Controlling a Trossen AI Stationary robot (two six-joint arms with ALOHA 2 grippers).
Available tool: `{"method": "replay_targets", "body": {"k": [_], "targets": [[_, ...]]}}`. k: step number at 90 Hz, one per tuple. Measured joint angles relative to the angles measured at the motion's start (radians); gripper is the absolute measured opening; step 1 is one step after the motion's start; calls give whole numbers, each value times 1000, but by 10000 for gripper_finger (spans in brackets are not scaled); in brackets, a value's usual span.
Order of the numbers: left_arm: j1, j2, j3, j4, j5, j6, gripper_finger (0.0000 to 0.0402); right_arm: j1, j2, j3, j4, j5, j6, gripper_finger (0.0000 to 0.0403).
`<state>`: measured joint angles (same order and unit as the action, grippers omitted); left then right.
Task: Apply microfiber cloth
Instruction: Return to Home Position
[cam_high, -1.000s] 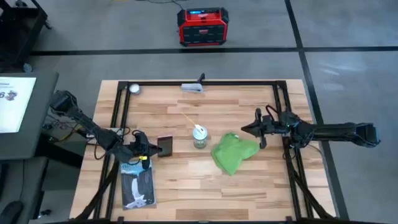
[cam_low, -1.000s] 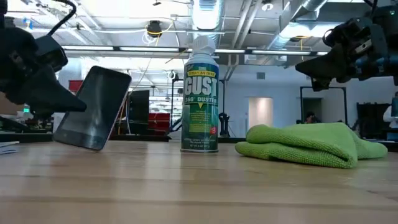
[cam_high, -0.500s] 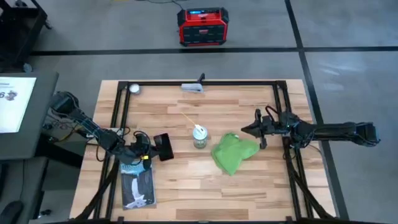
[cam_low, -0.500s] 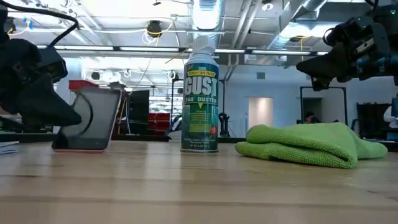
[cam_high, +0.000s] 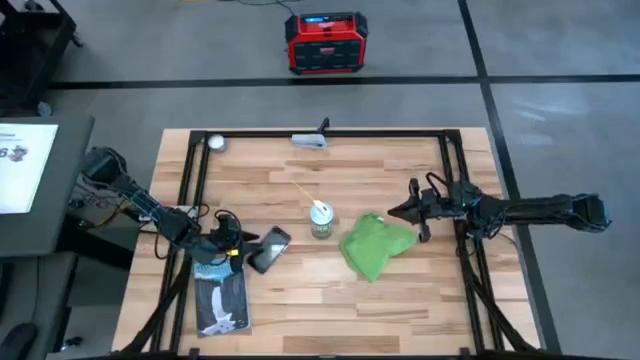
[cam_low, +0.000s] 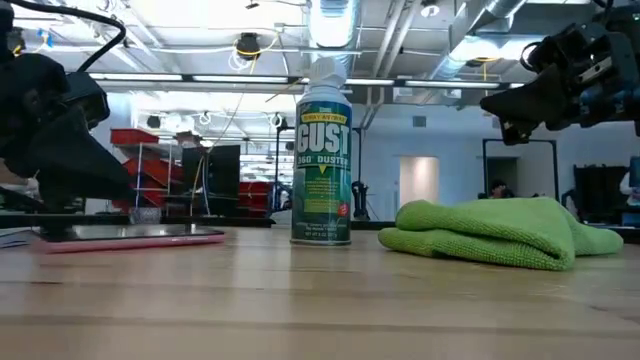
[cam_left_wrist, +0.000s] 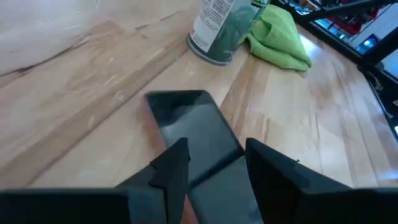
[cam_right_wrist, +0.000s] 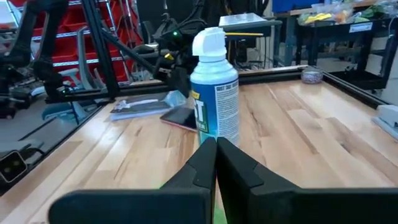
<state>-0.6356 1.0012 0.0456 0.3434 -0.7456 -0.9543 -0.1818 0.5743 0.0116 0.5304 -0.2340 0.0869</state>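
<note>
The pink phone (cam_high: 270, 249) has tipped down flat on the counter (cam_high: 400, 300), the left pincer (cam_high: 239, 243) apart at its end, seemingly not gripping. The microfiber cloth (cam_high: 375, 246) sits crumpled beside the can (cam_high: 321, 222); the right pincer (cam_high: 393, 211) hovers closed nearby.

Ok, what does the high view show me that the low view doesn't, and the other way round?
Only the high view: the red box on the floor, and the phone showing its dark screen, lying slanted by the left gripper. Only the low view: the label on the can, and the right gripper raised higher than the cloth. Both: the phone flat, the can upright, the cloth beside it, both grippers.
</note>
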Motion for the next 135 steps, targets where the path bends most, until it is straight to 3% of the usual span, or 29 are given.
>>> {"method": "replay_targets", "body": {"k": [11, 40, 69, 85, 93, 109, 135], "targets": [[19, 0, 0, -19, -2, 35, 137, 0, 0, 0, -3, 0, 3, 0], [27, -54, 26, 47, -8, 499, 108, -11, -47, 21, -103, -1, -84, 0], [27, -390, 26, -200, -33, 665, 42, -45, -388, 98, -526, 31, -138, 0], [28, -564, 10, -259, -15, 771, 19, -45, -572, 101, -670, 81, -139, 0], [36, -635, -11, -256, 19, 821, 12, -45, -565, 92, -682, 89, -136, 0], [110, -731, -32, -267, 98, 871, 4, -58, -538, 24, -546, 111, -123, 0], [356, -739, -35, -278, 356, 945, 0, -83, -493, -3, -484, 108, -97, 0]]}}
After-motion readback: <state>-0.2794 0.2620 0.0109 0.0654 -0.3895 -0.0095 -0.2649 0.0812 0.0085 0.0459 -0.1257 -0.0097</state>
